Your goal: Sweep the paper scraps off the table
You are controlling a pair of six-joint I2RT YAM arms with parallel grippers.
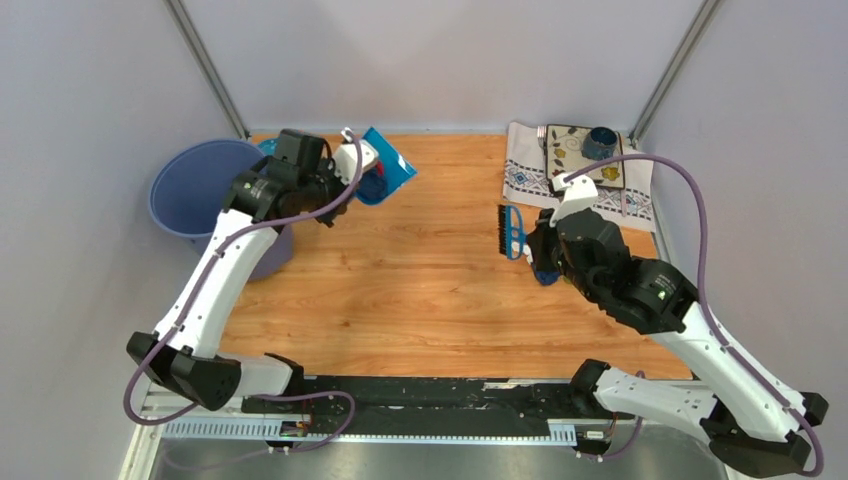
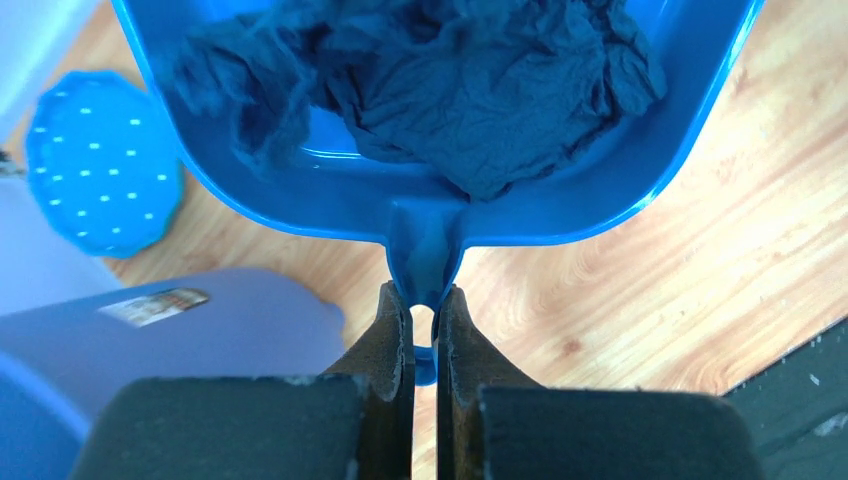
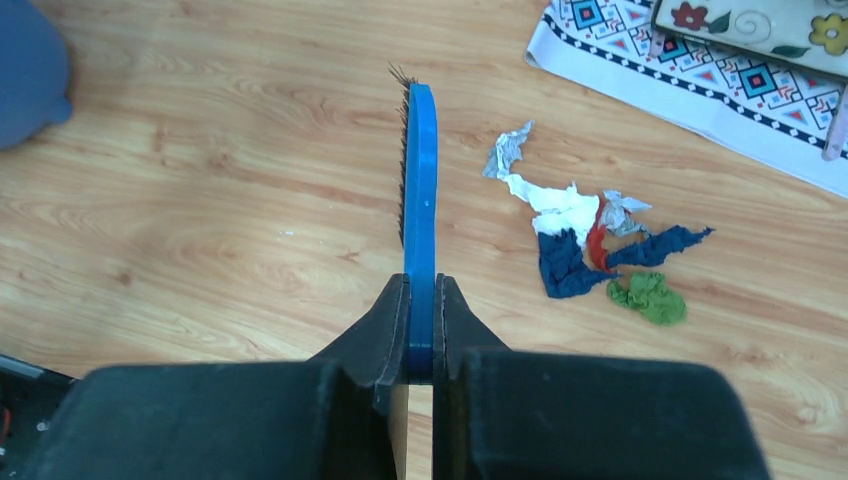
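From overhead, the paper scraps (image 3: 590, 245) can be partly made out beneath the right arm (image 1: 620, 270). The dustpan (image 2: 330, 205) runs off the top of the left wrist view; the bucket (image 2: 200, 330), lower left, is blurred. The brush (image 3: 421, 200) shows edge-on, bristles mostly hidden.

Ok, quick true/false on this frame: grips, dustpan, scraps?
1. The left gripper is shut on the handle of the dustpan. True.
2. The dustpan is empty. False: crumpled dark blue paper lies in it.
3. The right gripper grips the blue brush. True.
4. The table has no scraps on it. False: a cluster of paper scraps lies beside the brush.
5. Those scraps sit on the patterned cloth. False: they lie on bare wood, apart from it.
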